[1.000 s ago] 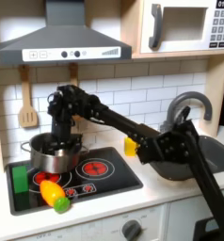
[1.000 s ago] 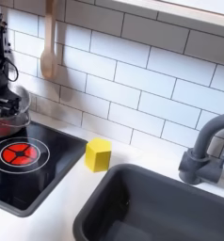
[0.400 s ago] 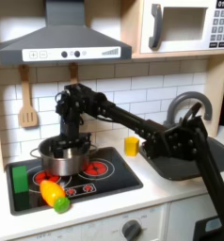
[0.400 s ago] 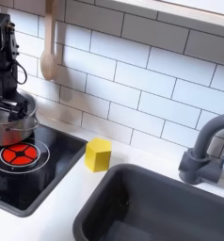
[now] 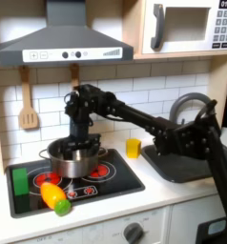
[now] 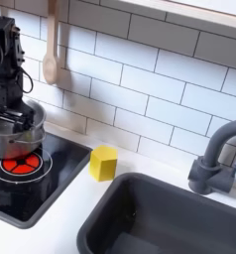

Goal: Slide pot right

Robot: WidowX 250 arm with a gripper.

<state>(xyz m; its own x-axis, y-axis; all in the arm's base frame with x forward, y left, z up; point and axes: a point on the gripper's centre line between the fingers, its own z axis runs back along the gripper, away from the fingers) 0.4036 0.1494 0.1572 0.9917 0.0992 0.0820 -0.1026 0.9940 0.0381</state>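
The shiny silver pot (image 5: 72,162) stands on the toy stove (image 5: 113,180), between the two red burners in the first exterior view. In the second exterior view the pot (image 6: 18,136) sits at the left edge, just behind a red burner (image 6: 15,165). My gripper (image 5: 80,142) comes down from above into the pot and is wide open; its tips are partly hidden by the pot wall. In the second exterior view the gripper (image 6: 8,107) dips into the pot.
A green block (image 5: 21,181) and a yellow-orange toy vegetable (image 5: 55,198) lie at the stove's front left. A small yellow block (image 5: 133,147) (image 6: 103,163) stands between stove and dark sink (image 5: 199,170) (image 6: 120,229). A faucet (image 6: 215,157) rises behind the sink.
The pot and my gripper have moved together toward the first exterior view's right, from over the left burner to between the burners. The arm stands more upright.
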